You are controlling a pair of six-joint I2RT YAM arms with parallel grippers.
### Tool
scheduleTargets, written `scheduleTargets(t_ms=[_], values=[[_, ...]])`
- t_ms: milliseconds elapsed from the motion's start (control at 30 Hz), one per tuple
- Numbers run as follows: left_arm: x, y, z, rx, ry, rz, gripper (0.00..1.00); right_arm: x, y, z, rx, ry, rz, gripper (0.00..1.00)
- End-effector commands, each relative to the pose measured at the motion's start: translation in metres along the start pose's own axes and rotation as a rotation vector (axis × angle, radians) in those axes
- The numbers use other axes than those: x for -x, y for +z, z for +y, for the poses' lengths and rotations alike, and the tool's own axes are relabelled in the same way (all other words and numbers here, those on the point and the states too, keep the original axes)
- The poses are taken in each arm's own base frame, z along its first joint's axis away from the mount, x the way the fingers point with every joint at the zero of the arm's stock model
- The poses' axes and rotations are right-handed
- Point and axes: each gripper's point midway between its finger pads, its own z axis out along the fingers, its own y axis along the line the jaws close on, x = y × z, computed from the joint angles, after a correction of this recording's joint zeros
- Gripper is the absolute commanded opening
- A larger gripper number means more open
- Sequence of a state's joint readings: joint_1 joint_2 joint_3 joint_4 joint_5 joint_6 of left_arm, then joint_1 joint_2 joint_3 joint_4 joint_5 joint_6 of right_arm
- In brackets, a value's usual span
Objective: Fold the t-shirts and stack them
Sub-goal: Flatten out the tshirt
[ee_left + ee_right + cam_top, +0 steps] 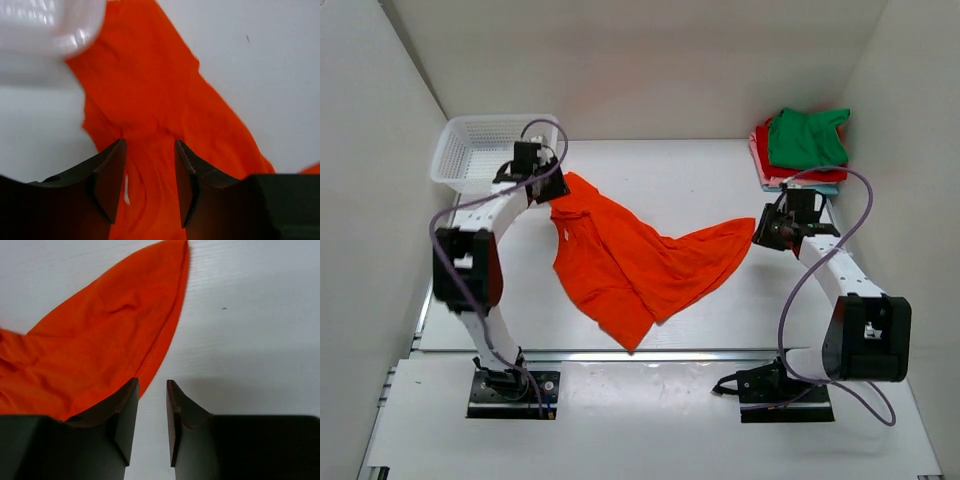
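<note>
Orange t-shirt [630,265] beneath parted left fingers [107,180].

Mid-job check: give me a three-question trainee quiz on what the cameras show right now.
1. What colour is the unfolded t-shirt?
2. Which colour tops the folded stack: A green, B pink, C blue?
3. True or false: the left gripper and right gripper both stand open.
Key: 1 orange; 2 A; 3 true.

White table [700,180] w/ orange tee [630,260], folded stack [802,145], basket [455,170]
</note>
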State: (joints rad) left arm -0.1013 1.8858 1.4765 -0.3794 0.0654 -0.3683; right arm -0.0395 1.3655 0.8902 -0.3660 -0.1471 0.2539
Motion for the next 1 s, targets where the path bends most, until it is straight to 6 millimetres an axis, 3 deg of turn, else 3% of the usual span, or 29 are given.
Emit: scheduleTargets(t_ms=[0, 67, 100, 133, 167, 200, 233, 300, 333, 400, 467, 700, 767, 833, 933, 967], values=[[0.028, -0.117, -0.060, -0.223, 0.020, -0.208, 0.53, 0.043, -0.028, 0.045, 0.100, -0.169, -0.203, 0.23], [-0.017, -0.150, -0.075, -0.286, 0.032, -0.168, 0.51, 0.023, -0.034, 0.082, 0.222, -0.279, -0.175, 0.13], [-0.047, -0.160, -0.080, -0.299, 0.046, -0.134, 0.52, -0.002, -0.039, 0.119, 0.304, -0.373, -0.151, 0.11], [-0.079, -0.156, -0.074, -0.287, 0.047, -0.074, 0.52, -0.008, -0.045, 0.134, 0.344, -0.414, -0.162, 0.11], [-0.097, -0.170, -0.086, -0.331, 0.050, -0.056, 0.51, -0.030, -0.047, 0.155, 0.378, -0.494, -0.152, 0.13], [-0.128, -0.174, -0.085, -0.352, 0.046, -0.003, 0.51, -0.054, -0.052, 0.175, 0.433, -0.551, -0.121, 0.14], [-0.142, -0.174, -0.084, -0.363, 0.034, 0.031, 0.50, -0.062, -0.055, 0.185, 0.474, -0.569, -0.111, 0.14], [-0.194, -0.171, -0.076, -0.391, 0.014, 0.137, 0.48, -0.099, -0.050, 0.200, 0.538, -0.611, -0.011, 0.19], [-0.203, -0.176, -0.082, -0.426, 0.009, 0.155, 0.47, -0.116, -0.052, 0.210, 0.587, -0.641, 0.025, 0.22], [-0.235, -0.172, -0.075, -0.415, 0.013, 0.223, 0.44, -0.147, -0.042, 0.212, 0.581, -0.676, 0.103, 0.35], [-0.256, -0.173, -0.073, -0.418, 0.020, 0.265, 0.44, -0.176, -0.039, 0.215, 0.603, -0.684, 0.157, 0.38], [-0.303, -0.174, -0.078, -0.443, 0.044, 0.380, 0.50, -0.216, -0.037, 0.224, 0.653, -0.706, 0.249, 0.40], [-0.322, -0.177, -0.079, -0.447, 0.058, 0.425, 0.51, -0.238, -0.037, 0.227, 0.662, -0.745, 0.307, 0.46], [-0.329, -0.176, -0.078, -0.445, 0.068, 0.448, 0.52, -0.246, -0.035, 0.223, 0.650, -0.746, 0.342, 0.48], [-0.348, -0.175, -0.071, -0.407, 0.104, 0.513, 0.50, -0.262, -0.033, 0.217, 0.619, -0.774, 0.393, 0.50], [-0.351, -0.172, -0.070, -0.385, 0.114, 0.522, 0.47, -0.265, -0.034, 0.218, 0.616, -0.785, 0.398, 0.46]])
